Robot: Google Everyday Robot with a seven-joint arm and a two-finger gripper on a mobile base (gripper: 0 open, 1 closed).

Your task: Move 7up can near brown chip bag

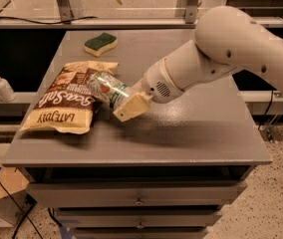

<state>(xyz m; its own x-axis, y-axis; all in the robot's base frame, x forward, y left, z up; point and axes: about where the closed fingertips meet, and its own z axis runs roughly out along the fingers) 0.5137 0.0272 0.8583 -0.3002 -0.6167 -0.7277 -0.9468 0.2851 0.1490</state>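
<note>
The brown chip bag (64, 102) lies flat on the left part of the grey table (191, 133), with white "Sea Salt" script and cream-yellow ends. My gripper (124, 103) is opening around the 7up can (105, 88), a silver-white can with green markings and a red spot. The can is tilted, with its free end over the bag's right edge. The cream finger (131, 107) covers the can's near end. My white arm reaches in from the upper right.
A green-and-yellow sponge (100, 43) lies at the table's back left. A white pump bottle (2, 85) stands on a shelf left of the table. Drawers (139, 195) are below the table's front edge. A metal frame runs behind the table.
</note>
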